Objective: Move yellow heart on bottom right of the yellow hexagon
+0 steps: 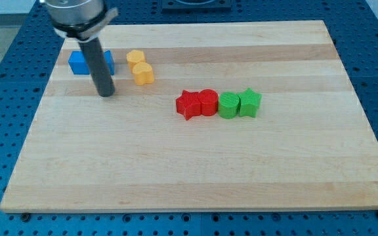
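Note:
Two yellow blocks touch at the board's upper left. The upper one (135,58) looks like the yellow hexagon. The lower one (143,73), just to its lower right, looks like the yellow heart, though the shapes are hard to make out. My tip (105,94) rests on the board to the left of and a little below the lower yellow block, about a block's width away and touching neither. The rod rises from the tip towards the view's top left.
Two blue blocks (79,62) (109,62) sit behind the rod, partly hidden by it. A row at mid-board holds a red star (188,105), a red round block (208,102), a green round block (228,105) and a green star (249,102). The wooden board (195,170) lies on a blue perforated table.

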Controlling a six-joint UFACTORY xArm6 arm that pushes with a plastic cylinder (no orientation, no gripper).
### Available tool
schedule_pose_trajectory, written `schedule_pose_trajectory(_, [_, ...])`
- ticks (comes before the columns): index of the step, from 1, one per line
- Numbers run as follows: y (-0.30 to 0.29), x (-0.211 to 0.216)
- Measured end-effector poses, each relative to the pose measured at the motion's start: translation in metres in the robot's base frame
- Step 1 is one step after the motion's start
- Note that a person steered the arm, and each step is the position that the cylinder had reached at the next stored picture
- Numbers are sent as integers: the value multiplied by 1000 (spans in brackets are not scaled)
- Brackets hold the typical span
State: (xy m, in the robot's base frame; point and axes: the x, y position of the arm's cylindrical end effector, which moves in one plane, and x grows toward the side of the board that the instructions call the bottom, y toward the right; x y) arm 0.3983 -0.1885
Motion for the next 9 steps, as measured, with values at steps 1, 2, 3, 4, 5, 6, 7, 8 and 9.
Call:
schedule_pose_trajectory(1, [-9, -27])
schedule_pose_trajectory(2, [-5, -43])
schedule_pose_trajectory(3, [11, -41])
schedule_pose_trajectory(4, [22, -34])
schedule_pose_trajectory(5, [31, -27])
schedule_pose_trajectory(6, [48, -27])
schedule_pose_trajectory(7, [69, -28])
schedule_pose_trajectory(8, [78, -27])
schedule_pose_trajectory(9, [78, -6])
